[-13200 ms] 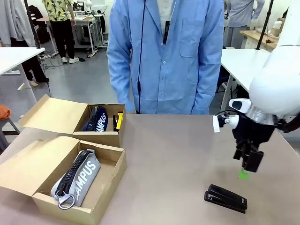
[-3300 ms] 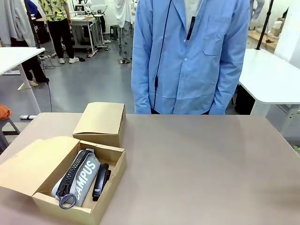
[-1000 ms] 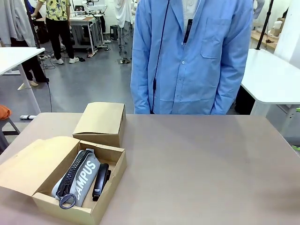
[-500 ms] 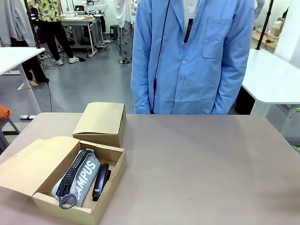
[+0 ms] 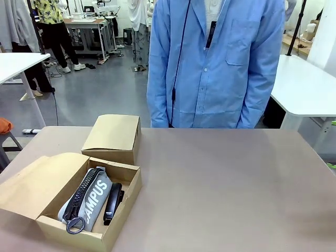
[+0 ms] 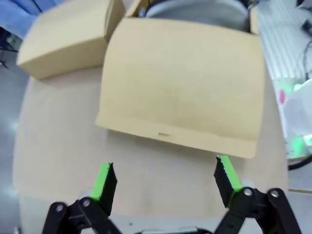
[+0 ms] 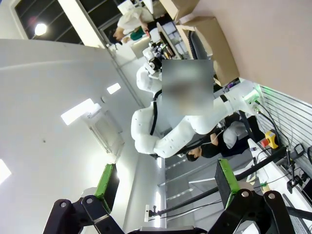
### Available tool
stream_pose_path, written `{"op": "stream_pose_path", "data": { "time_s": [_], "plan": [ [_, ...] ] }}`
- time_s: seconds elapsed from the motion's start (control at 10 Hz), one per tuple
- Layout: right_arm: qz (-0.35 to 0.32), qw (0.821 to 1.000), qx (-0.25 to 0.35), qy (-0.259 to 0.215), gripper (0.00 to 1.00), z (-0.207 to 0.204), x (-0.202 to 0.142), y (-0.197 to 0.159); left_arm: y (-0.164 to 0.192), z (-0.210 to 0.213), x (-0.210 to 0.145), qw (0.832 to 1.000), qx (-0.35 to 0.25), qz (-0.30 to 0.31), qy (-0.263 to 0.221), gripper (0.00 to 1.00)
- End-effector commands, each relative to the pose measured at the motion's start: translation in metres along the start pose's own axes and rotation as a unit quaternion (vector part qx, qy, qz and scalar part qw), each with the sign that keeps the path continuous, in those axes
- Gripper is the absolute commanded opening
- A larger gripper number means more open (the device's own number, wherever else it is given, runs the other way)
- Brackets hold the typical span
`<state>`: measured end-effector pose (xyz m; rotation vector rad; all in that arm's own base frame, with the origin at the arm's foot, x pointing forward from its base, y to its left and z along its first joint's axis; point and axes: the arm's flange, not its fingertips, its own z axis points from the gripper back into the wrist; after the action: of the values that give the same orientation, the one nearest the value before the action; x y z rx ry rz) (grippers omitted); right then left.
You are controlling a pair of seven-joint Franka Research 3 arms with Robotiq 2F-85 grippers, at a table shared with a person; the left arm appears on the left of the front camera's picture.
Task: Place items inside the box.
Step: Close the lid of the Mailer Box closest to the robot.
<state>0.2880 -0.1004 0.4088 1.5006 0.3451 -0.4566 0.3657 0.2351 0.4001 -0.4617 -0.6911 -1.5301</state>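
Task looked near done. Grey CAMPUS pouch (image 5: 86,202) and black stapler (image 5: 112,202) lay side by side in near open box (image 5: 127,197). Far box (image 5: 113,137) stood closed, contents hidden. My left gripper (image 6: 165,180) hung open, empty, beside near box's flap (image 6: 183,85). My right gripper (image 7: 165,181) open, empty, aimed away from table (image 5: 226,178). Second stapler and knife: couldn't tell where.

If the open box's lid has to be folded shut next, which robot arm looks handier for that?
Probably the left. Its open left gripper hangs right beside the lid flap of the open box, while the right gripper, also open, points sideways, away from the table.
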Motion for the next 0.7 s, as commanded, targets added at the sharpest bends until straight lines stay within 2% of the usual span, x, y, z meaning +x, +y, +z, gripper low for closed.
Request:
{"op": "stream_pose_path", "data": {
  "time_s": [0.0, 0.1, 0.6],
  "plan": [
    [-0.008, 1.000, 0.007, 0.000, 1.00, 0.001, -0.002, 0.007, 0.018, -0.003, -0.012, 1.000, -0.019, 0.006, -0.014, 1.00],
    [-0.008, 1.000, 0.007, 0.000, 1.00, 0.001, -0.002, 0.007, 0.024, -0.010, -0.018, 1.000, -0.015, 0.013, 0.000, 1.00],
    [-0.008, 1.000, 0.007, 0.000, 1.00, 0.001, -0.002, 0.007, 0.031, -0.065, -0.038, 0.999, -0.036, 0.030, -0.004, 1.00]
  ]
}}
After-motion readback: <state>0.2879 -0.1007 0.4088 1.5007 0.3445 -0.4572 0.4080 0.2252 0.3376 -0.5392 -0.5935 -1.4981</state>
